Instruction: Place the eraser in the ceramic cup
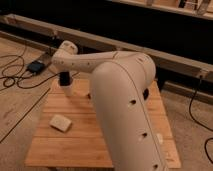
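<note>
The white ceramic cup (67, 91) stands upright near the far left corner of the wooden table (75, 145). My gripper (64, 79) is a dark shape at the end of the white arm (120, 100), directly over the cup's mouth and touching or nearly touching its rim. I cannot make out the black eraser as a separate thing; the dark shape at the gripper may include it. The big white arm fills the middle of the view and hides much of the table.
A pale beige block (60, 122) lies on the table's front left. A small brown thing (90, 95) peeks out beside the arm. A dark round thing (145, 94) shows behind the arm. A small white thing (159, 138) lies at the right. Cables and a black box (36, 66) lie on the floor at left.
</note>
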You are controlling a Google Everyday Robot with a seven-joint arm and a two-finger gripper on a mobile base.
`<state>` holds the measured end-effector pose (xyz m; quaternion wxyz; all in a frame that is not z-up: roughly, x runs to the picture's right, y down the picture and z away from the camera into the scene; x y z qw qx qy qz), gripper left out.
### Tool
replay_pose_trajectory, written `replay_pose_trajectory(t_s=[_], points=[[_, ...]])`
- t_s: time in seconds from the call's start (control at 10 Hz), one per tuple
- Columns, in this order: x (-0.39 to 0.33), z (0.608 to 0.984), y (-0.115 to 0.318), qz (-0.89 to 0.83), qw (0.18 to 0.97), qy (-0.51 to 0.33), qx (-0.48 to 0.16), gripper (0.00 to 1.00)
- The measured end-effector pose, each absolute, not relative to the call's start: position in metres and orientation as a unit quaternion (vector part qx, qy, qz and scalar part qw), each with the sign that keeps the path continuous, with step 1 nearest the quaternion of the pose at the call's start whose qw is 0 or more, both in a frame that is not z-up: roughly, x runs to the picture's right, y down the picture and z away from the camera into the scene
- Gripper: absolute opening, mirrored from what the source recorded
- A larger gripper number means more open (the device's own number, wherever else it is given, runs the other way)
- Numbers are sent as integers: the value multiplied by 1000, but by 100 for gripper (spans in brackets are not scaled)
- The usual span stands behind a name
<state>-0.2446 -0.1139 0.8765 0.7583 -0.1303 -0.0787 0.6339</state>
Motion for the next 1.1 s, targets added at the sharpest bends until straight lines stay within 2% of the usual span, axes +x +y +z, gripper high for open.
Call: replay_pose_trajectory(t_s=[0.3, 1.1], points=[[-248, 881, -116, 629, 764, -80, -124, 2], [-251, 884, -112, 613, 778, -79, -115, 77]])
